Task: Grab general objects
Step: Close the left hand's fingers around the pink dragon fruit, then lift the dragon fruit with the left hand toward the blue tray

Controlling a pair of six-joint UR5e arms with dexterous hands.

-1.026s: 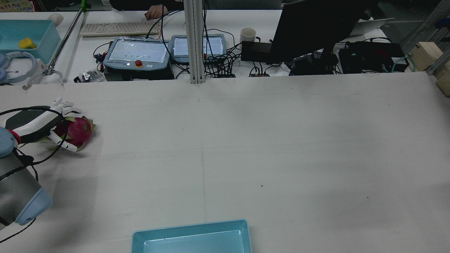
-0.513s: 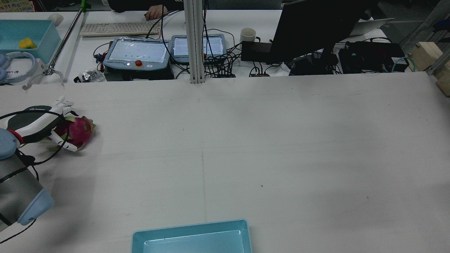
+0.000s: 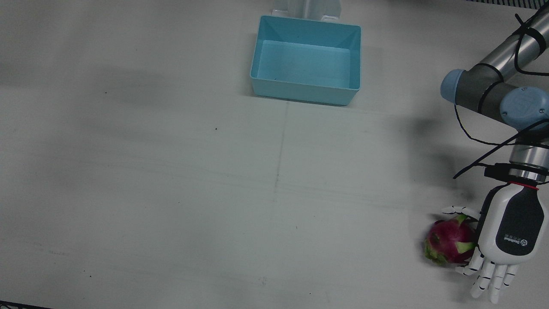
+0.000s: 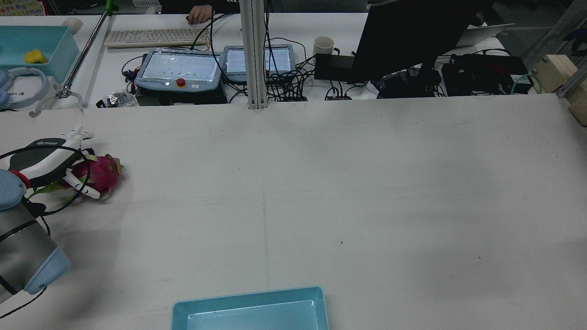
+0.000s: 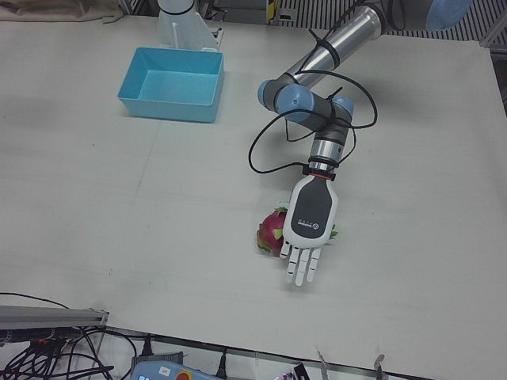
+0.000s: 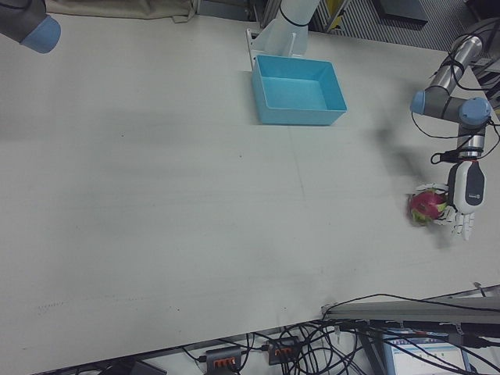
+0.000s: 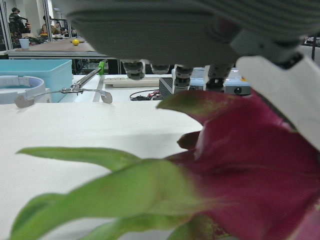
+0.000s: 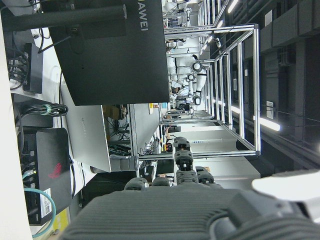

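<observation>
A magenta dragon fruit (image 3: 448, 242) with green scales lies on the white table near its left edge. My left hand (image 3: 508, 234) is right beside and partly over it, palm toward the fruit. Its fingers (image 3: 489, 279) are partly curled past the fruit and the thumb is spread apart on the other side, so the hand is partly open. The rear view shows the same hand (image 4: 48, 156) and fruit (image 4: 102, 176). The fruit (image 7: 240, 165) fills the left hand view. My right hand (image 8: 182, 165) shows only in its own view, fingers apart, holding nothing.
An empty light-blue bin (image 3: 306, 92) stands at the robot-side edge of the table, mid-width. Beyond the far edge, a second table carries teach pendants (image 4: 179, 68), cables, a monitor (image 4: 408, 36) and a mug. The right arm's elbow (image 6: 31, 27) is off at the corner.
My left hand has shifted slightly left and closer onto the dragon fruit, which has moved a little with it. The fingers have curled further in.
</observation>
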